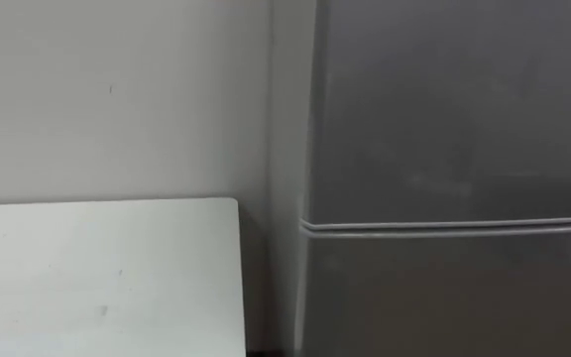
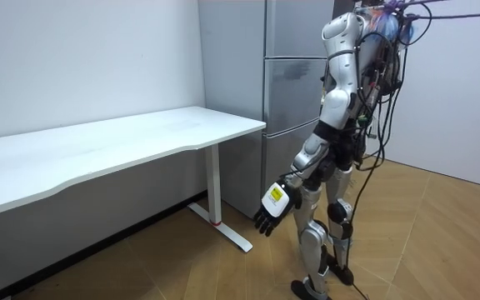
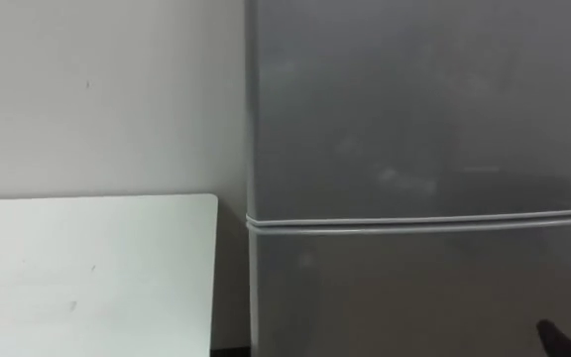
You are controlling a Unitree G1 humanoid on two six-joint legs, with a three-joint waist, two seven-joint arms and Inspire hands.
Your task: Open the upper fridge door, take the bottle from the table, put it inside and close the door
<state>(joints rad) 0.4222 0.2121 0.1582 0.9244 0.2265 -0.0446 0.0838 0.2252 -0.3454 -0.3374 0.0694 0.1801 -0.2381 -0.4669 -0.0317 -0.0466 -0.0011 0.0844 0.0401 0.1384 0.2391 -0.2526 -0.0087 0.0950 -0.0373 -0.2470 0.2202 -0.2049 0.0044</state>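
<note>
Standing upright on wood floor (image 2: 448,242), robot faces grey fridge (image 2: 294,100) at close range, w/ white surface (image 2: 140,137) on its left side. Eye views: fridge front on the right, doors shut, horizontal seam (image 1: 444,226) betw. the door above and the door below. Surface's far right corner sits near the fridge w/ a dark gap betw. them. Plain wall (image 1: 117,99) behind surface. Left hand (image 2: 273,208) hangs low by the thigh in room view, fingers relaxed & slightly bent, holding nothing, touching nothing. Small dark tip at lower-right corner of eye views, in front of the door below the seam, comes in from right-arm side, prob. right hand (image 3: 568,339); can't tell its state. Bottle: can't tell where it is.
</note>
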